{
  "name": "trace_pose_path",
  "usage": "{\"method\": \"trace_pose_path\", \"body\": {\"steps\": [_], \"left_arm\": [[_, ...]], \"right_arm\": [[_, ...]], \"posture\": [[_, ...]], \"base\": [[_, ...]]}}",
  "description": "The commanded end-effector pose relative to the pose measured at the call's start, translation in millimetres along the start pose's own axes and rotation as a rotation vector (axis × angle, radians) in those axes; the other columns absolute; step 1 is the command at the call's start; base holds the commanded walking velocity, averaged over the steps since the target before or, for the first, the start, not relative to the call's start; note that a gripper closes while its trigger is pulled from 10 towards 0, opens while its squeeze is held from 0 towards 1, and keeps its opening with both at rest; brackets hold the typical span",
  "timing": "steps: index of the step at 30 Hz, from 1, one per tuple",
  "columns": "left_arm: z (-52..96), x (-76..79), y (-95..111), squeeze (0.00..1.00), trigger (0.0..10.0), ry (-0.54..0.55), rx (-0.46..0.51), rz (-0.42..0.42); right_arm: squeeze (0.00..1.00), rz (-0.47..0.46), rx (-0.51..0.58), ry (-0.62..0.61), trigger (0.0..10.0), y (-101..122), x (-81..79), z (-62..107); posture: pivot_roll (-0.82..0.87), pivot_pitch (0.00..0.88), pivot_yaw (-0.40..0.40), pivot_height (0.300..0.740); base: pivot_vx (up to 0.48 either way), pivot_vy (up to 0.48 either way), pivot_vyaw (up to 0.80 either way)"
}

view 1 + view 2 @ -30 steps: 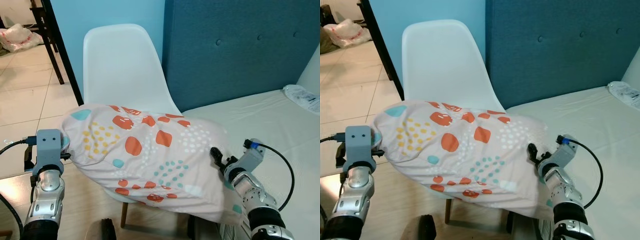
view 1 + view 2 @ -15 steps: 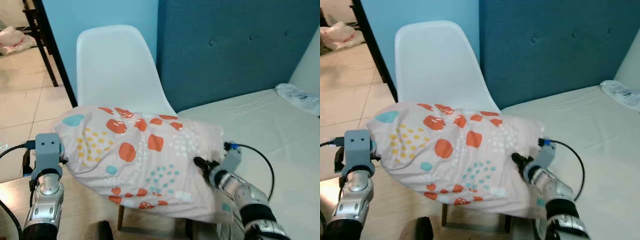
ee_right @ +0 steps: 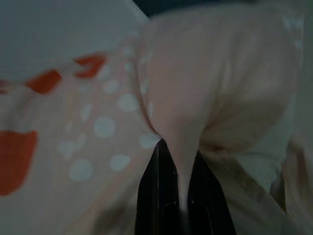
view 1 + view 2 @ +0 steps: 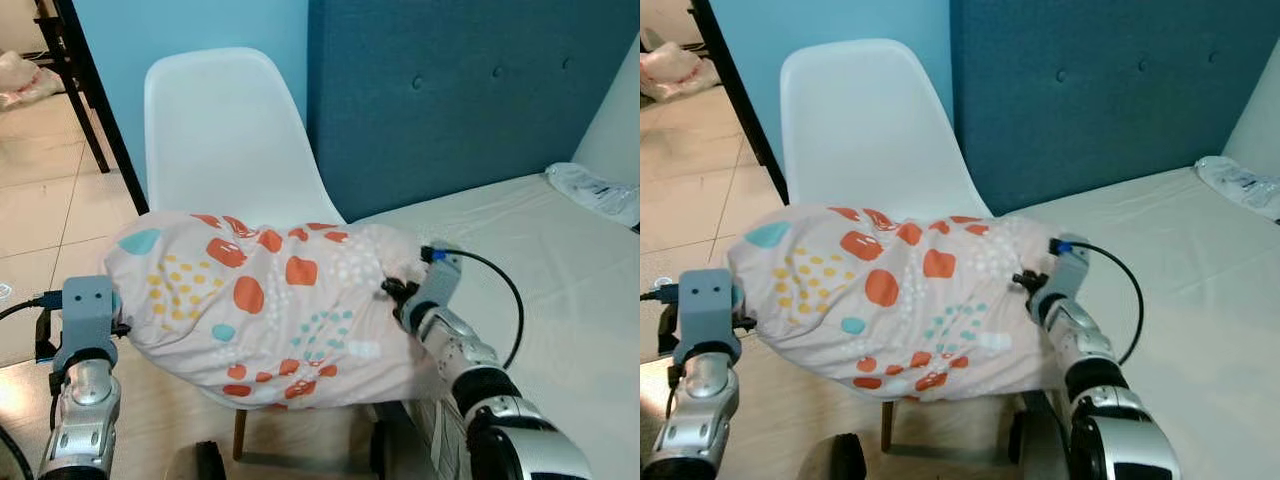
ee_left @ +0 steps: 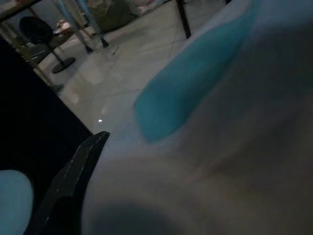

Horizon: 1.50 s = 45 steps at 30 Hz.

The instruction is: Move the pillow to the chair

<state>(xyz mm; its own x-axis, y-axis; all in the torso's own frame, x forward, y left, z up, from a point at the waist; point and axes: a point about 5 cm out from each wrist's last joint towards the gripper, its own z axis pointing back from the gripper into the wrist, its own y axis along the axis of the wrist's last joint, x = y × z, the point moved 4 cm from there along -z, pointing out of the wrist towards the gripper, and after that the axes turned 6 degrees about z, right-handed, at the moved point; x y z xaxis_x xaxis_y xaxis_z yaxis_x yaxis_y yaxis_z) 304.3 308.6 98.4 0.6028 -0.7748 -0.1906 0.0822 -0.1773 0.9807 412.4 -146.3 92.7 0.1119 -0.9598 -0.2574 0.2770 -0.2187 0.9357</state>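
Over the chair (image 4: 225,130) seat, the pillow (image 4: 270,290) hangs with its long axis crosswise, one end at each arm; the right gripper (image 4: 392,291) pinches a fold, the left gripper (image 4: 122,325) presses the other end, grasp unclear

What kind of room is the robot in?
Probably a bedroom. There's a bed with a padded blue headboard, a patterned pillow the robot carries, and a white chair beside the bed.
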Motion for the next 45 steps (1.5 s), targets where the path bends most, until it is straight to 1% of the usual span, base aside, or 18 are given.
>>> {"method": "trace_pose_path", "body": {"steps": [1,2,3,4,6,11,15,20,21,26,27,30,31,32,36,39,42,45], "left_arm": [[-3.3,-34.1,7,0.0,10.0,0.14,0.031,-0.003],[-3.0,-47.8,6,0.0,10.0,0.193,0.026,0.013],[-3.0,-47.8,6,0.0,10.0,0.193,0.026,0.013],[0.8,-65.4,3,0.0,10.0,0.256,0.013,0.043],[0.8,-65.4,3,0.0,10.0,0.256,0.013,0.043],[10.1,-74.0,-7,0.0,10.0,0.295,-0.016,0.081],[20.2,-65.7,-14,0.0,10.0,0.284,-0.035,0.095],[26.8,-39.9,-25,0.0,10.0,0.206,-0.085,0.108],[26.2,-28.2,-26,0.0,10.0,0.171,-0.091,0.124],[23.7,-16.5,-22,0.0,10.0,0.139,-0.084,0.141],[20.8,-11.6,-17,0.0,10.0,0.126,-0.074,0.148],[17.0,-6.3,-12,0.0,10.0,0.112,-0.061,0.157],[14.7,-3.9,-8,0.0,10.0,0.107,-0.05,0.161],[12.7,-2.4,-3,0.0,10.0,0.106,-0.038,0.168],[8.0,1.3,7,0.0,10.0,0.106,-0.011,0.193],[-2.8,2.4,25,0.0,10.0,0.107,0.052,0.198],[-4.5,2.0,28,0.0,10.0,0.109,0.061,0.194],[-12.5,-1.0,32,0.0,10.0,0.122,0.076,0.173]], "right_arm": [[0.0,0.046,0.1,0.062,0.0,26,-25.9,-8.4],[0.0,0.058,0.137,0.077,0.0,38,-33.2,-10.7],[0.0,0.058,0.137,0.077,0.0,38,-33.2,-10.7],[0.0,0.087,0.218,0.109,0.0,64,-46.9,-13.5],[0.0,0.087,0.218,0.109,0.0,64,-46.9,-13.5],[0.0,0.096,0.313,0.133,0.0,95,-58.4,-14.2],[0.0,0.077,0.339,0.153,0.0,98,-61.5,-13.7],[0.0,0.133,0.163,0.094,0.0,42,-46.3,-14.7],[0.0,0.177,0.052,0.057,0.0,10,-36.7,-11.6],[0.0,0.196,-0.058,0.026,0.0,-23,-26.9,-5.5],[0.0,0.176,-0.089,0.024,10.0,-35,-23.7,-2.3],[0.0,0.151,-0.114,0.039,10.0,-45,-22.0,1.2],[0.93,0.144,-0.098,0.043,10.0,-43,-20.2,1.7],[1.0,0.134,-0.068,0.067,10.0,-39,-20.4,1.8],[1.0,0.158,0.013,0.105,10.0,-21,-15.6,2.1],[1.0,0.235,0.128,0.044,10.0,18,9.0,3.3],[1.0,0.249,0.138,0.033,10.0,23,12.6,3.8],[1.0,0.305,0.178,-0.005,10.0,41,26.3,6.7]], "posture": [[0.11,0.087,-0.036,0.533],[0.12,0.091,-0.039,0.533],[0.12,0.091,-0.039,0.533],[0.14,0.096,-0.049,0.533],[0.14,0.096,-0.049,0.533],[0.16,0.101,-0.068,0.533],[0.16,0.099,-0.073,0.533],[0.14,0.091,-0.072,0.533],[0.13,0.089,-0.07,0.533],[0.11,0.078,-0.062,0.533],[0.1,0.073,-0.058,0.533],[0.09,0.069,-0.054,0.533],[0.09,0.064,-0.052,0.533],[0.08,0.058,-0.05,0.533],[0.08,0.037,-0.05,0.533],[0.07,0.018,-0.049,0.533],[0.07,0.018,-0.049,0.533],[0.06,0.0,-0.047,0.533]], "base": [[0.0,0.0,0.0],[0.0,0.0,0.0],[0.0,0.0,0.0],[0.0,0.0,0.0],[0.0,0.0,0.0],[0.0,0.0,0.0],[0.0,0.0,0.0],[0.0,0.0,0.0],[0.0,0.0,0.0],[0.0,0.0,0.0],[0.0,0.0,0.0],[0.0,0.0,0.0],[0.0,0.0,0.0],[0.0,0.0,0.0],[0.0,0.0,0.0],[0.0,0.0,0.0],[0.0,0.0,0.0],[0.0,0.0,0.0]]}}
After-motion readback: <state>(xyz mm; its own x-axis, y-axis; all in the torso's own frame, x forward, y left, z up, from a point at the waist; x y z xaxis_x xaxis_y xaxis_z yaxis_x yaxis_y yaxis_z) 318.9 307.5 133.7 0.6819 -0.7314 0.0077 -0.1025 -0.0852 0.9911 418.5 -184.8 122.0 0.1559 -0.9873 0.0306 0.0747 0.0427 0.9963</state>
